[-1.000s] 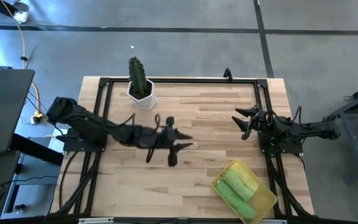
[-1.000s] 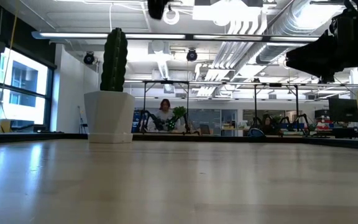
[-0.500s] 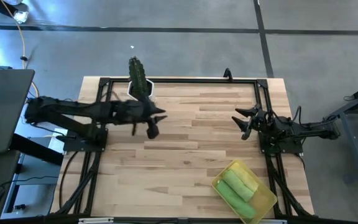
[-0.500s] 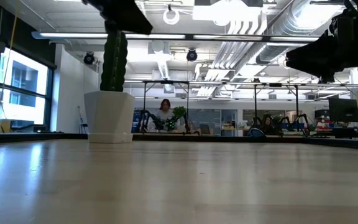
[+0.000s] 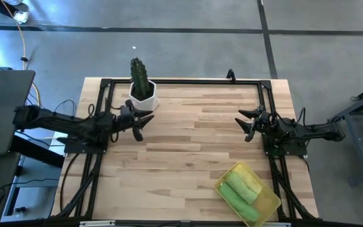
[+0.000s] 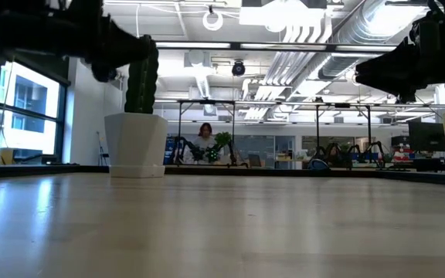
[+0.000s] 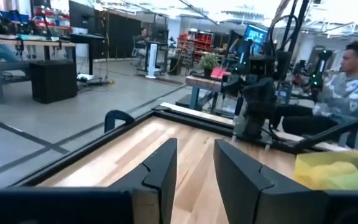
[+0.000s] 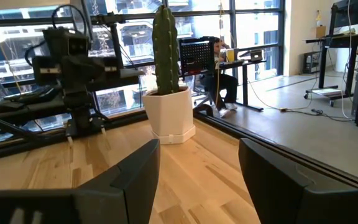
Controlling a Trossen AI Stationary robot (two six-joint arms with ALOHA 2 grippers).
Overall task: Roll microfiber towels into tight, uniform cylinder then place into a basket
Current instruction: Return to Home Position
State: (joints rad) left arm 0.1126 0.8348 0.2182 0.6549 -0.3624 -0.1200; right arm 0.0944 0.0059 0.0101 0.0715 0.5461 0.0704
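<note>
At the near right corner of the worktop [image 5: 194, 135] the basket [image 5: 275, 203] sits skewed to the edges, and I can see the towels inside it as rolls lying side by side. The yellow towel [image 5: 249, 178] lies on the side away from the front edge, and the lime green towels [image 5: 237, 192] press against it on the nearer side. I make out two green rolls, touching each other.

The left end effector [image 5: 141, 125] hangs over the left part of the worktop, just in front of the white cactus pot [image 5: 143, 96], with its arm folded back across the left frame rail. Its fingers stand apart and there is nothing between them — my left wrist camera shows only bare wood through the gap, with the basket and a seated person [image 7: 352, 74] beyond.

The right end effector [image 5: 244, 126] waits near the right rail, well apart from the basket. Its fingers are spread wide and empty, and they point across at the cactus pot.

From the low camera both arms sit clear above the surface.
</note>
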